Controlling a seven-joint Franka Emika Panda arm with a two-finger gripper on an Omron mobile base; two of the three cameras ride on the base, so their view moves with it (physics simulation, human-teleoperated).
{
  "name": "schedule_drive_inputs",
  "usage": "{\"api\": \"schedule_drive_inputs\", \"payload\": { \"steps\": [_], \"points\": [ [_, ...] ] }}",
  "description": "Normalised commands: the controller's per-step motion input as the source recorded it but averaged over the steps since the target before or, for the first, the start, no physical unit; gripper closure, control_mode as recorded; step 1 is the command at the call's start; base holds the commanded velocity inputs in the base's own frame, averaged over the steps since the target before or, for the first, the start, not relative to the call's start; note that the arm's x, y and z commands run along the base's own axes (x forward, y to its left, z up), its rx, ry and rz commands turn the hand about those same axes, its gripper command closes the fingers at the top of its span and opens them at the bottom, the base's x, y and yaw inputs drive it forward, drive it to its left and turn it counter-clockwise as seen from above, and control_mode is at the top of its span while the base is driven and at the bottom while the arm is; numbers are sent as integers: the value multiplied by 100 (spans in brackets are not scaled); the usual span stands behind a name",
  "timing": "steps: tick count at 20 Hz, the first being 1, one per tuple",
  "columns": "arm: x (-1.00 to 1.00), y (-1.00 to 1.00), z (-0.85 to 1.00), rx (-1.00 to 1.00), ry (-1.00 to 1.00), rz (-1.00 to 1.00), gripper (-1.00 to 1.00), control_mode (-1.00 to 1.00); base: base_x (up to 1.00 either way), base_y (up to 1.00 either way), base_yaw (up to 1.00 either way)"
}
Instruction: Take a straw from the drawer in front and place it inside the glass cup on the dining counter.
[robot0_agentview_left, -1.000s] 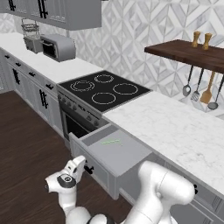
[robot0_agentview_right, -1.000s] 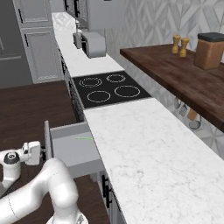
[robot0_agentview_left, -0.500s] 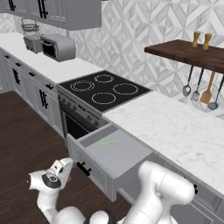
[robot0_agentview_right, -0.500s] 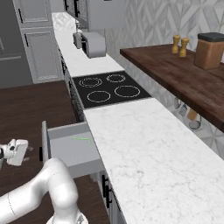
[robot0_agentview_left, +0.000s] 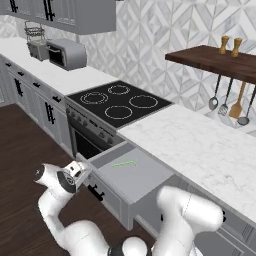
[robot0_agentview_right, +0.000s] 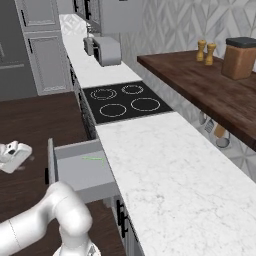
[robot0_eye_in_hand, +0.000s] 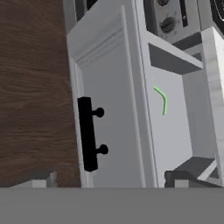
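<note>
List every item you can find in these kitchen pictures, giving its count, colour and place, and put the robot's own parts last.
Thin pale green straw: one, lying inside the drawer.
Wide light grey drawer: one, pulled open beside the oven, black bar handle on its front.
Black cooktop: one, four rings, set in the marble worktop.
White marble worktop: one, along the wall.
Grey toaster oven: one, far end of the worktop.
Dark wooden shelf: one, on the wall.
Wooden shakers: two, on the shelf.
Brown canister: one, dark lid, on the shelf.
Hanging utensils: four, below the shelf.
White arm's pincer: one, open, beside the drawer front.
</note>
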Motion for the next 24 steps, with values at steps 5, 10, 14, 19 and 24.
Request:
{"api": "schedule_drive_inputs", "payload": {
  "steps": [5,10,14,19,24],
  "points": [
    [11,-99,52,23,7,-7,-100,-100,0,0,0],
    [20,-95,23,19,5,-1,-100,-100,0,0,0],
    [26,-66,8,12,7,0,-100,-100,0,0,0],
    [48,-22,-22,2,15,0,-100,-100,0,0,0],
    [61,-8,-30,3,14,0,-100,-100,0,0,0]
  ]
}}
